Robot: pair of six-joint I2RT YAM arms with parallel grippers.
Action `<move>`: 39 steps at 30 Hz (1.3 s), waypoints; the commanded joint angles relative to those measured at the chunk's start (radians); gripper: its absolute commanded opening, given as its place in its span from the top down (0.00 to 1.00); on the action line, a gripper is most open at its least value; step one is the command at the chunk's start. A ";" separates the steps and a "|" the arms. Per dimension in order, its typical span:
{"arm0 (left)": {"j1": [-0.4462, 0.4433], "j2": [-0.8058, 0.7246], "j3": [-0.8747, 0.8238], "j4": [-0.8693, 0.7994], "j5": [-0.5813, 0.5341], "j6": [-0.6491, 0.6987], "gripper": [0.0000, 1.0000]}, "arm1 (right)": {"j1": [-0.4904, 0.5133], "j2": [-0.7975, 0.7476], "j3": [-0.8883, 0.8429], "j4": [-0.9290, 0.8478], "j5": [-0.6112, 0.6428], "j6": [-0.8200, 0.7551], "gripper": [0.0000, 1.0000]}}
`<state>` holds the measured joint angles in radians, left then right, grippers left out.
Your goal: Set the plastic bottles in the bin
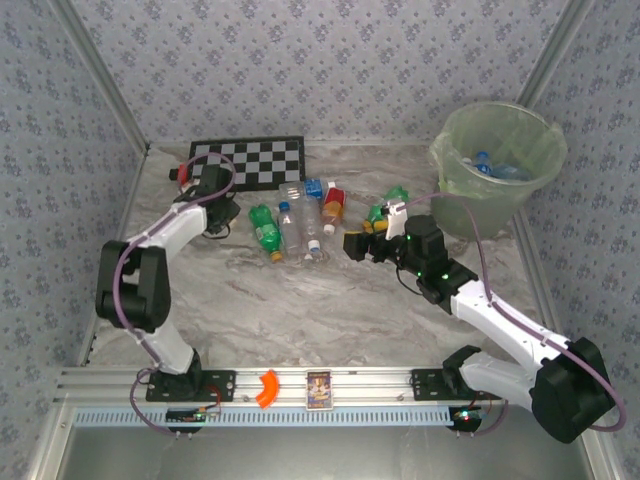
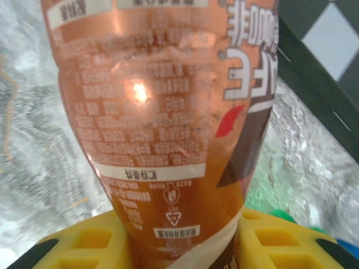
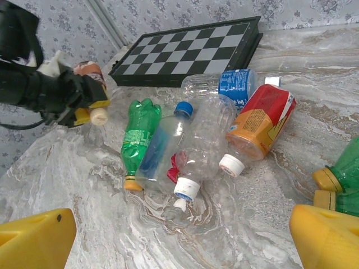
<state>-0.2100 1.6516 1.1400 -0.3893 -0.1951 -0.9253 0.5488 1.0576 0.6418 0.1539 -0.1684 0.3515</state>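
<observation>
Pale floral-patterned walls (image 1: 330, 60) enclose a grey marbled tabletop (image 1: 300, 320) with a metal rail (image 1: 380, 385) along its near edge.

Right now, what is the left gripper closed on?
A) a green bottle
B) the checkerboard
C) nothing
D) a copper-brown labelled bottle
D: in the left wrist view the copper-brown bottle sits clamped in the left gripper, between its yellow fingers.
</observation>
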 commanded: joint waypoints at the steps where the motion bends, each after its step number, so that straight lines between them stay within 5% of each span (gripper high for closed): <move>1: -0.029 -0.097 -0.043 0.000 0.011 0.120 0.62 | 0.008 -0.016 -0.012 0.013 0.047 0.022 0.00; 9: -0.129 -0.374 -0.161 -0.014 0.006 0.316 0.62 | 0.000 -0.030 -0.013 0.021 0.084 0.067 0.00; 22: -0.403 -0.753 -0.304 -0.002 0.074 0.589 0.62 | 0.008 0.108 0.291 -0.011 -0.310 0.213 0.11; 30: -0.564 -0.790 -0.292 -0.019 0.067 0.638 0.61 | 0.121 0.281 0.593 -0.168 -0.335 0.191 0.18; 39: -0.634 -0.818 -0.292 -0.027 0.065 0.664 0.61 | 0.175 0.423 0.740 -0.239 -0.334 0.221 0.20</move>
<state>-0.8284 0.8486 0.8387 -0.4023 -0.1383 -0.2916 0.7124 1.4536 1.3334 -0.0334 -0.4873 0.5556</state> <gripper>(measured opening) 0.392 0.800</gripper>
